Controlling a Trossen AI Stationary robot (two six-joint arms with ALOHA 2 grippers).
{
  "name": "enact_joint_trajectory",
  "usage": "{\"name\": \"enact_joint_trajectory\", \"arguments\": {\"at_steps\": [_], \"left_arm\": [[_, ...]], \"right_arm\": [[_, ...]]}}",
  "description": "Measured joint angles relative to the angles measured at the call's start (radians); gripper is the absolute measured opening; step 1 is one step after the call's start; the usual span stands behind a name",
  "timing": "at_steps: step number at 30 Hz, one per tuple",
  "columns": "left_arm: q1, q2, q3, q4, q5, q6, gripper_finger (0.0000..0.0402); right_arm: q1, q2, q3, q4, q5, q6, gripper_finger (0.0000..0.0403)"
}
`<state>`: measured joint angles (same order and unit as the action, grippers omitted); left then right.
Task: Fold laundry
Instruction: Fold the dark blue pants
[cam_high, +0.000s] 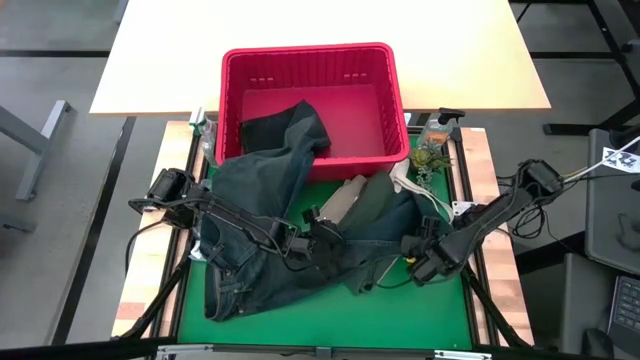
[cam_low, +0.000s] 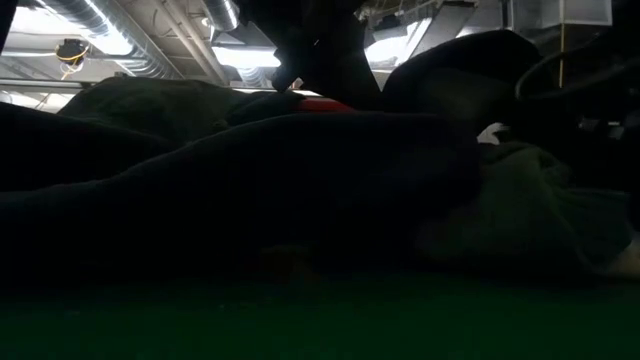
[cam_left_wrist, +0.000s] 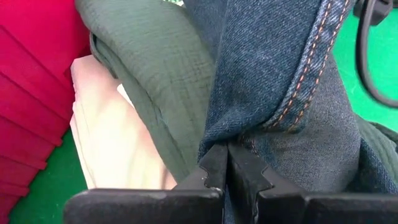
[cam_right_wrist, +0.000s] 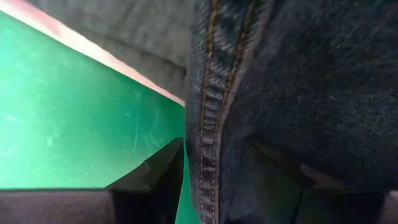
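The red slatted basket (cam_high: 312, 100) serves as the reference landmark, standing at the far edge of the green mat (cam_high: 330, 320). The dark blue denim jeans (cam_high: 255, 230) hang over the basket's near rim, one leg lying inside it, and the rest spreads over the mat on the near side of the basket. The olive-green shirt (cam_high: 375, 215) lies bunched just near of the basket's right corner, touching the jeans, with a tan top (cam_left_wrist: 115, 143) folded beside it. The left gripper (cam_left_wrist: 227, 165) sits near of the basket's centre; its fingers are pressed together, pinching a hemmed edge of the jeans with orange stitching. The right gripper (cam_right_wrist: 214, 168) sits near of the basket's right corner; its fingers stand spread on either side of a stitched seam of the jeans, just above the mat, and a firm grip cannot be confirmed. A clear plastic bottle (cam_high: 435, 135) stands just right of the basket.
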<state>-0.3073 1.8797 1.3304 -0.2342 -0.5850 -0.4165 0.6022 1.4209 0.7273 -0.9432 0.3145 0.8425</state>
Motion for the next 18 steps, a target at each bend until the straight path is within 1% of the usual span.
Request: {"name": "enact_joint_trajectory", "arguments": {"at_steps": [5,12,15,18], "left_arm": [[0.000,0.000,0.000,0.000,0.000,0.000,0.0002],[0.000,0.000,0.000,-0.001,0.000,0.000,0.0002],[0.000,0.000,0.000,-0.001,0.000,0.001,0.0002],[0.000,0.000,0.000,-0.001,0.000,0.001,0.0002]], "right_arm": [[0.000,0.060,0.000,0.000,0.034,0.028,0.0172],[0.000,0.117,0.001,0.000,0.049,0.031,0.0169],[0.000,0.126,0.001,-0.001,0.062,0.031,0.0148],[0.000,0.128,0.001,-0.006,0.068,0.031,0.0110]]}}
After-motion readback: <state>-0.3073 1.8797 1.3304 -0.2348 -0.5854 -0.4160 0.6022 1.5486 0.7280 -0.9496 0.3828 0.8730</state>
